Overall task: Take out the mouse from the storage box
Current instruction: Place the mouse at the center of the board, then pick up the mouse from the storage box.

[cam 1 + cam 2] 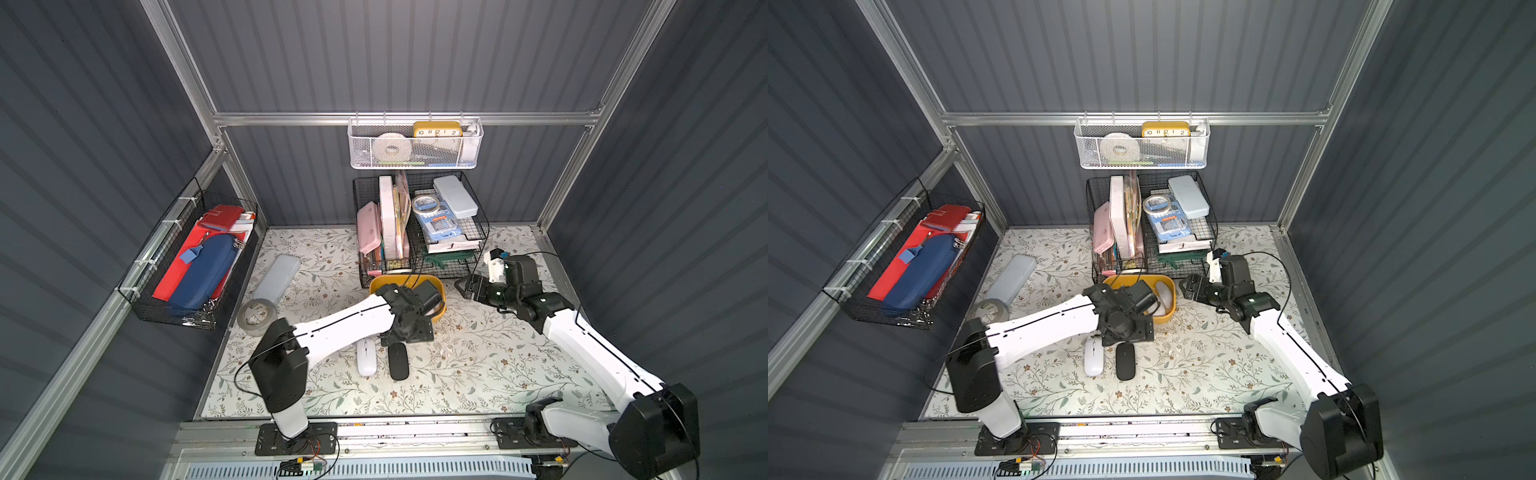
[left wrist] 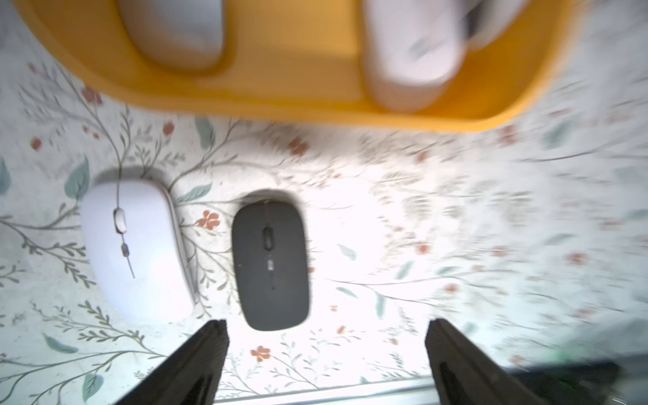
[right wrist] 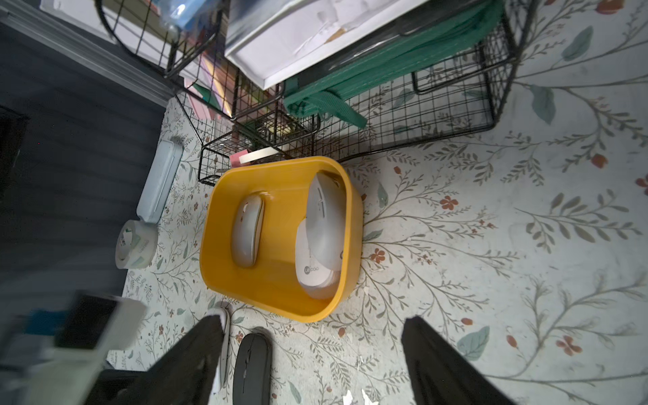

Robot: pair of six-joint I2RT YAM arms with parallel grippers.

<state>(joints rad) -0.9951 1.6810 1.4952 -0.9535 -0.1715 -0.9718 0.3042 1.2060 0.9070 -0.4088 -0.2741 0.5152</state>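
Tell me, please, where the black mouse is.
In both top views the black mouse lies right of the white mouse, just outside the yellow box.

The storage box (image 3: 280, 224) sits on the tabletop (image 1: 478, 374) just before the wire baskets (image 1: 465, 232) — a lone mouse (image 3: 247, 235) inside at its left, two stacked mice (image 3: 324, 224) at its right. In front (clear of the box) the left loose mouse (image 1: 366, 356) and right loose mouse (image 1: 398, 360) lie side by side. A tape roll (image 1: 256, 316) and flat case (image 1: 277, 278) lie further left.
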